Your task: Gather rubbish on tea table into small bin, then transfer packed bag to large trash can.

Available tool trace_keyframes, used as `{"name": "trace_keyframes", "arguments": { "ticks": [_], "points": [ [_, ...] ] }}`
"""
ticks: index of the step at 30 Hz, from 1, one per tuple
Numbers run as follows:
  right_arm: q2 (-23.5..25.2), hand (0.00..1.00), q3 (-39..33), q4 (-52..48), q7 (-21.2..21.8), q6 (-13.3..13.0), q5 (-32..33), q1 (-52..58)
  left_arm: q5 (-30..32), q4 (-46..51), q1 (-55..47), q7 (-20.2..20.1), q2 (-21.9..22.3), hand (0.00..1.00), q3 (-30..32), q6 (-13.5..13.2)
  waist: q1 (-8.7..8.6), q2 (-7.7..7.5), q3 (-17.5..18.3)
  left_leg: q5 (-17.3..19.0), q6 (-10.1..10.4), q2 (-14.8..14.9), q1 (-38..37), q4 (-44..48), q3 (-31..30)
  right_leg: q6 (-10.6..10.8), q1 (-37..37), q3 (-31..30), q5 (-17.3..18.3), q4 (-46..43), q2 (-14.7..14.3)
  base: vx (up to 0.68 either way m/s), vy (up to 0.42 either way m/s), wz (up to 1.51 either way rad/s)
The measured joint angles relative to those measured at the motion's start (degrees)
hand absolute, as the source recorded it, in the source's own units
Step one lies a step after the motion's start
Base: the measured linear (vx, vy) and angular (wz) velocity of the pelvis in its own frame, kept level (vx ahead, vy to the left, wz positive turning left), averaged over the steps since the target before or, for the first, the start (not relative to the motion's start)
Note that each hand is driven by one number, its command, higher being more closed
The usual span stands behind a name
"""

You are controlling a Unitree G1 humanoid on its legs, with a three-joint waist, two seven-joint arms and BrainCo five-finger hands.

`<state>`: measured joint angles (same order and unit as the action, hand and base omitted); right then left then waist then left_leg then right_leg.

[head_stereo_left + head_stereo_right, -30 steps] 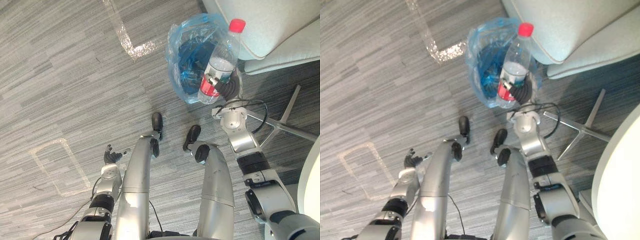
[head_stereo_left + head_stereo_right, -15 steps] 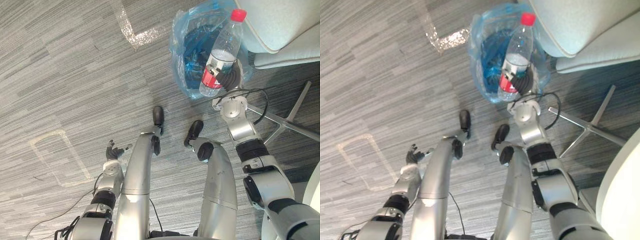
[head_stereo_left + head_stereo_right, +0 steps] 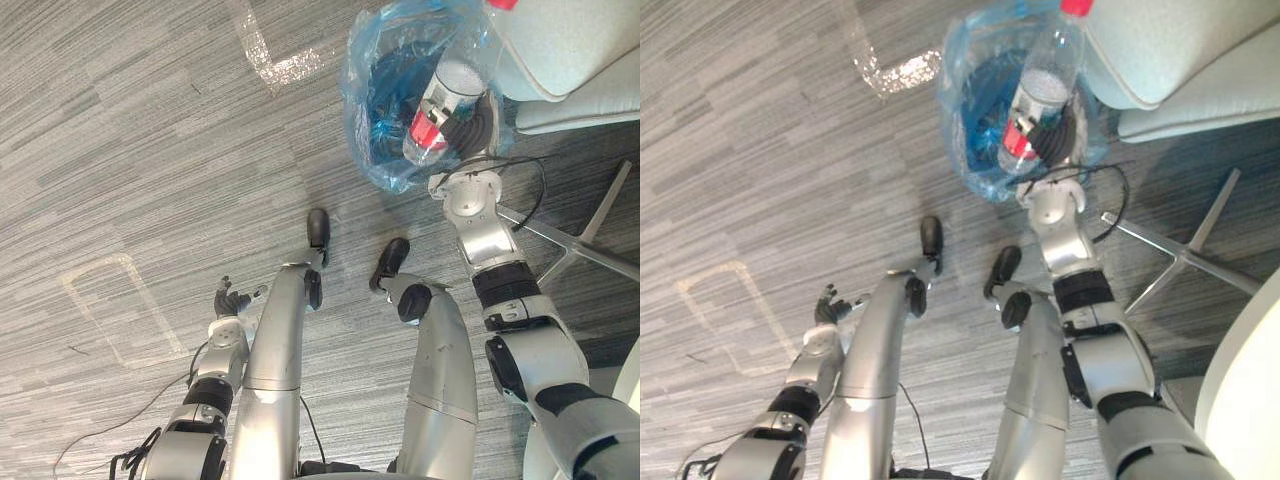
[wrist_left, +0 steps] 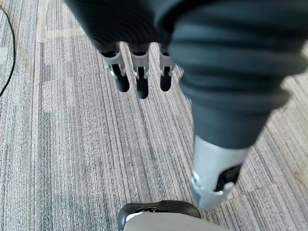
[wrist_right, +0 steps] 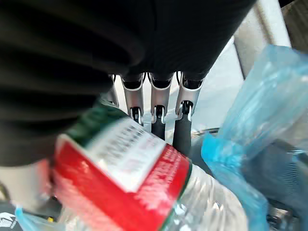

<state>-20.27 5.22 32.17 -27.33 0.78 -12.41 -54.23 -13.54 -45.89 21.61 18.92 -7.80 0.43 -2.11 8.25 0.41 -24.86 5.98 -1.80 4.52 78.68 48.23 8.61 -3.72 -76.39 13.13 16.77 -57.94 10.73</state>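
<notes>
A clear plastic bottle (image 3: 447, 95) with a red label and red cap is held by my right hand (image 3: 474, 128), whose fingers (image 5: 158, 103) curl round its body (image 5: 130, 187). The bottle hangs over the open mouth of a small bin lined with a blue plastic bag (image 3: 388, 90), standing on the floor at the top of the eye views, its cap end pointing away past the bin's far rim. My left hand (image 3: 230, 301) hangs low beside my leg, its fingers (image 4: 139, 77) relaxed and empty above the carpet.
A pale grey sofa (image 3: 570, 55) stands to the right of the bin. A chair's metal star base (image 3: 580, 235) lies on the carpet to the right. A white rounded table edge (image 3: 1250, 390) shows at the lower right. Tape marks (image 3: 265, 60) cross the grey carpet.
My right hand has carried the bottle farther forward, over the bin's mouth. The camera has shifted a little. The left hand has stayed where it was.
</notes>
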Motion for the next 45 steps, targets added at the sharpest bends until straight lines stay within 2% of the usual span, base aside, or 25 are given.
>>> {"name": "trace_keyframes", "arguments": {
  "ticks": [12,16,23,30,39,43,44,45],
  "points": [
    [0.0,0.00,1.6,-0.2,-0.5,-0.1,-1.4,-1.1,0.1,-0.8,0.5,0.0,0.0,0.00,-0.4,0.0,0.15,0.01,0.0,-0.2,0.3,0.1,1.0,0.0,-0.2,0.1,-0.8,0.2,0.0,0.2,-0.1,-0.07,0.014,0.00],
    [-0.1,0.00,4.7,-2.6,0.3,-0.3,-5.6,0.3,0.6,-0.9,0.5,0.1,-0.2,0.00,-0.6,-0.1,0.14,-0.01,0.0,-0.3,0.0,0.3,1.0,0.2,-0.2,-0.5,-0.7,0.2,-0.3,0.2,-0.4,-0.05,0.007,-0.02],
    [-1.3,0.00,9.1,-1.9,2.6,-0.4,-11.1,2.6,1.0,-1.1,0.5,1.1,-0.7,0.00,-1.1,-0.2,0.15,-0.02,0.0,-0.2,0.3,0.9,1.2,0.4,-0.6,-0.3,-0.6,0.8,-0.2,0.6,-0.9,-0.06,0.005,-0.04],
    [-2.2,0.00,13.3,6.2,5.0,-0.2,-16.6,2.4,0.9,-2.1,0.5,1.0,-0.7,0.00,-2.2,-1.2,0.26,-0.07,0.1,-0.7,0.8,0.5,1.6,-1.1,-1.5,-0.4,-0.6,1.9,-0.3,1.5,-0.6,-0.05,-0.002,0.06],
    [-2.0,0.00,15.8,14.4,5.5,1.0,-19.2,-0.4,-0.2,-2.1,0.6,0.9,-0.6,0.00,-3.7,-2.3,0.23,-0.05,0.4,-2.1,1.3,-1.2,3.5,-2.3,-3.5,-0.8,-1.8,4.0,0.2,1.1,0.7,-0.04,-0.014,0.15],
    [0.1,0.00,16.0,17.1,5.3,1.6,-19.2,-2.1,-0.3,-2.0,0.8,1.0,-0.4,0.00,-3.8,-2.6,0.19,-0.07,0.4,-2.5,1.6,-1.8,3.8,-3.2,-4.5,-0.3,-2.0,4.5,0.8,1.1,1.0,-0.05,-0.009,0.13],
    [0.5,1.00,16.1,18.1,5.3,1.7,-19.2,-2.6,-0.5,-2.0,0.8,1.0,-0.3,0.00,-3.8,-2.6,0.20,-0.07,0.4,-2.6,1.8,-2.0,3.8,-3.6,-4.6,-0.2,-2.0,4.8,0.9,1.2,1.2,-0.06,-0.010,0.17],
    [0.7,1.00,16.2,18.5,5.3,1.9,-19.2,-2.8,-0.8,-2.0,0.8,1.0,-0.2,0.00,-3.8,-2.6,0.22,-0.07,0.4,-2.7,1.9,-2.0,3.9,-3.7,-4.7,-0.3,-2.0,4.9,0.9,1.2,1.3,-0.07,-0.010,0.13]
  ]
}}
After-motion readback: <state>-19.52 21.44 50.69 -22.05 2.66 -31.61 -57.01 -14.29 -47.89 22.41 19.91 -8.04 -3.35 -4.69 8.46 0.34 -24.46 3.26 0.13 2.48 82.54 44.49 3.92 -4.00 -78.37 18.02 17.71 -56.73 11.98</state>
